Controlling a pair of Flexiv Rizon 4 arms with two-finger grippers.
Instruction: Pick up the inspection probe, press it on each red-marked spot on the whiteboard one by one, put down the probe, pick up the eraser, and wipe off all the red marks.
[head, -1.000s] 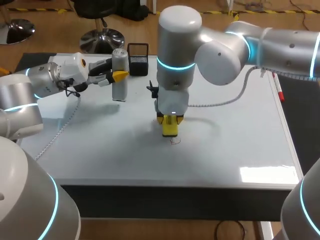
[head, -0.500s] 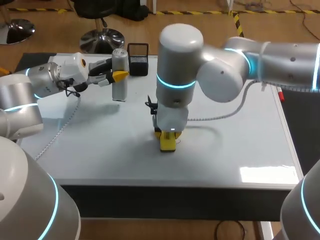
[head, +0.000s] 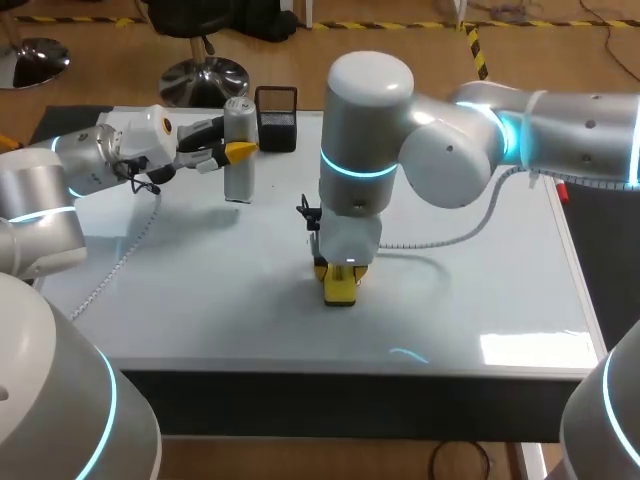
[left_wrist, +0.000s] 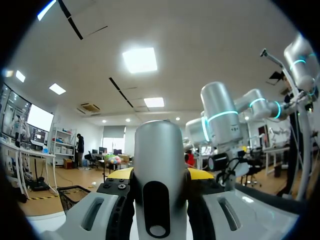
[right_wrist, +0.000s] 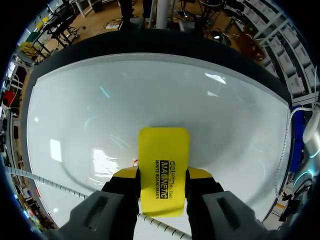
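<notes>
whiteboard (head: 480, 300) served as tabletop. left gripper (head: 235, 150) near its far left corner, clamped on the upright grey inspection probe (head: 238, 120). right gripper (right_wrist: 163, 176) over the board's middle, closed on the yellow eraser (right_wrist: 163, 150), which lay flat against the board. small red mark (right_wrist: 135, 161) just beside the eraser.

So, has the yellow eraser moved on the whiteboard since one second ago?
Yes. The eraser, held by the right gripper, has slid toward the near edge of the whiteboard, farther from the black holder.
</notes>
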